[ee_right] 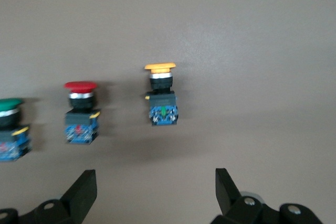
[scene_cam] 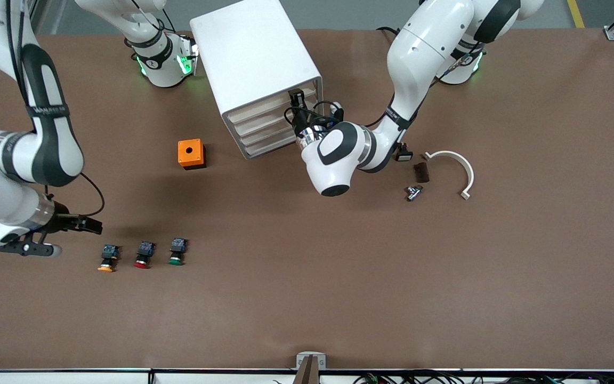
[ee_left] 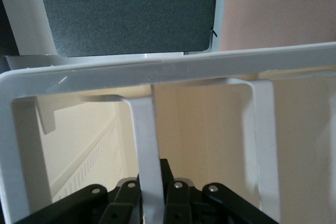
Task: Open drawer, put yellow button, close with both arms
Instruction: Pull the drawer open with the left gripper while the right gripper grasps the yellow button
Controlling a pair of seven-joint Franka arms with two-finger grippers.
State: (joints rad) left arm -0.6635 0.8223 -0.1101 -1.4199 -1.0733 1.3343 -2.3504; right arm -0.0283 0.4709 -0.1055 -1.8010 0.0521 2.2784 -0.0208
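Observation:
The white cabinet [scene_cam: 253, 53] stands at the robots' side of the table, and its topmost drawer [scene_cam: 264, 108] sits level with the three below. My left gripper [scene_cam: 296, 100] is at that drawer's front. In the left wrist view this gripper [ee_left: 152, 182] is shut on a thin white handle strip [ee_left: 146, 140] of the drawer. The yellow button [scene_cam: 107, 260] [ee_right: 161, 95] lies on the table toward the right arm's end. My right gripper [scene_cam: 93, 227] [ee_right: 156, 174] hovers just beside it, open and holding nothing.
A red-capped button [scene_cam: 143, 254] and a green-capped button [scene_cam: 177, 252] lie in a row beside the yellow one. An orange box [scene_cam: 191, 153] stands near the cabinet. A white curved piece [scene_cam: 467, 166], a dark block [scene_cam: 421, 172] and a small metal part [scene_cam: 413, 192] lie toward the left arm's end.

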